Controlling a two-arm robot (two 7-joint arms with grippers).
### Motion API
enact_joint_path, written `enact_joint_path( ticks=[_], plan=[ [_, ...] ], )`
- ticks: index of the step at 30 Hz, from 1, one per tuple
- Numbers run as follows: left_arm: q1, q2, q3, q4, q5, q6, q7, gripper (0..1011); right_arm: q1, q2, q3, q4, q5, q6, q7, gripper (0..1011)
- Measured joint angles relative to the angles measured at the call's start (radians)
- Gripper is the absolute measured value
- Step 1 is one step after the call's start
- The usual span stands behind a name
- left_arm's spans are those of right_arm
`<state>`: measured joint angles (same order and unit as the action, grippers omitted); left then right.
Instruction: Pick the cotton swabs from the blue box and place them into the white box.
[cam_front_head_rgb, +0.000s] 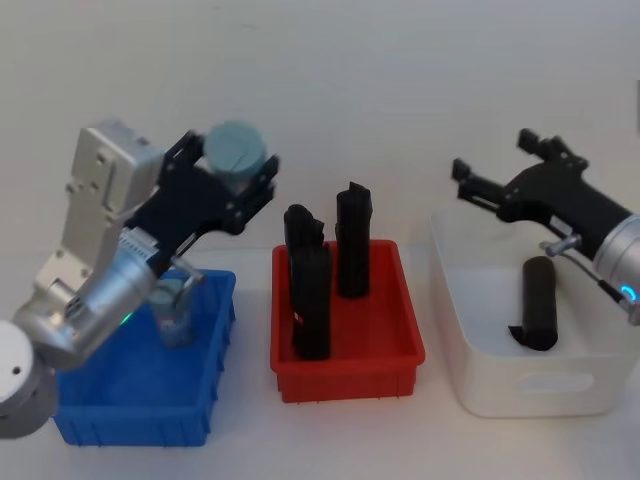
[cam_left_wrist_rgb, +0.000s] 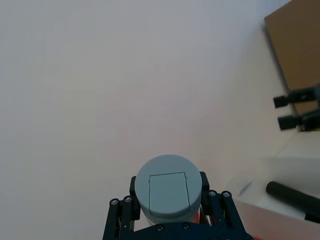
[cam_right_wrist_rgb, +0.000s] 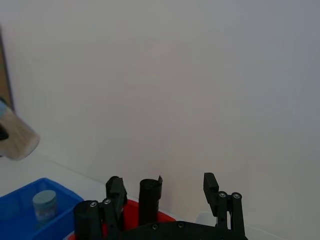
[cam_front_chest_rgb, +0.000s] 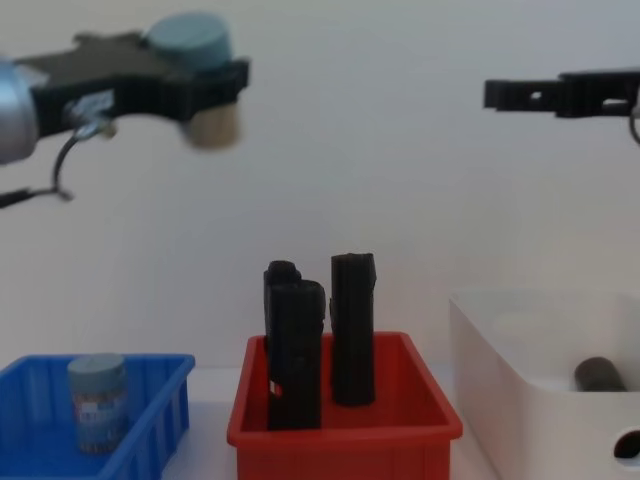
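Head view: the left gripper (cam_front_head_rgb: 232, 170) sits in the upper left of the frame, clamped on a tub (cam_front_head_rgb: 236, 147) of swabs, lid up, raised above the far right corner of the blue box (cam_front_head_rgb: 130, 420). A second tub (cam_front_head_rgb: 178, 312) stands inside that box. The right gripper (cam_front_head_rgb: 492, 155) hovers spread wide over the white box (cam_front_head_rgb: 530, 385), right of frame, where a black roll (cam_front_head_rgb: 540, 300) lies.

Left wrist view: the fingers press the held tub (cam_left_wrist_rgb: 167, 187) on both sides, just under the lid. The white box (cam_left_wrist_rgb: 260, 200) shows at lower right.

Right wrist view: the right gripper (cam_right_wrist_rgb: 162, 186) is open with nothing in it. The second tub (cam_right_wrist_rgb: 45, 205) shows at lower left in the blue box (cam_right_wrist_rgb: 20, 200).

Chest view: the held tub (cam_front_chest_rgb: 195, 60) hangs high at upper left in the left gripper (cam_front_chest_rgb: 200, 85), well above the red bin (cam_front_chest_rgb: 345, 430) and its tall blocks (cam_front_chest_rgb: 353, 330). The right gripper (cam_front_chest_rgb: 520, 95) sits at about the same height, upper right.

Likely risks: the two grippers could meet over the white box (cam_front_chest_rgb: 510, 390) if the right one does not clear the way. A low path would knock the blocks. The smooth round tub could also slip, or bounce out if dropped from this height.
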<state>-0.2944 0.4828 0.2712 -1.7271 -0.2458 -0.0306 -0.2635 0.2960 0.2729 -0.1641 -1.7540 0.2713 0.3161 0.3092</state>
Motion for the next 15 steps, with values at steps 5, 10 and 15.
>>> enact_joint_path(
  ticks=[5, 10, 15],
  plan=[
    [-0.051, -0.052, 0.021, 0.016, 0.023, -0.064, -0.050, 666, 0.015, 0.000, -0.018, 0.024, -0.026, 0.002, 0.084, 1002],
    [-0.093, -0.098, 0.040, 0.045, 0.038, -0.107, -0.087, 668, 0.028, -0.001, -0.032, 0.043, -0.049, 0.002, 0.146, 1002],
    [-0.127, -0.138, 0.058, 0.074, 0.052, -0.136, -0.118, 666, 0.054, -0.008, -0.059, 0.081, -0.091, -0.002, 0.243, 1002]
  ],
)
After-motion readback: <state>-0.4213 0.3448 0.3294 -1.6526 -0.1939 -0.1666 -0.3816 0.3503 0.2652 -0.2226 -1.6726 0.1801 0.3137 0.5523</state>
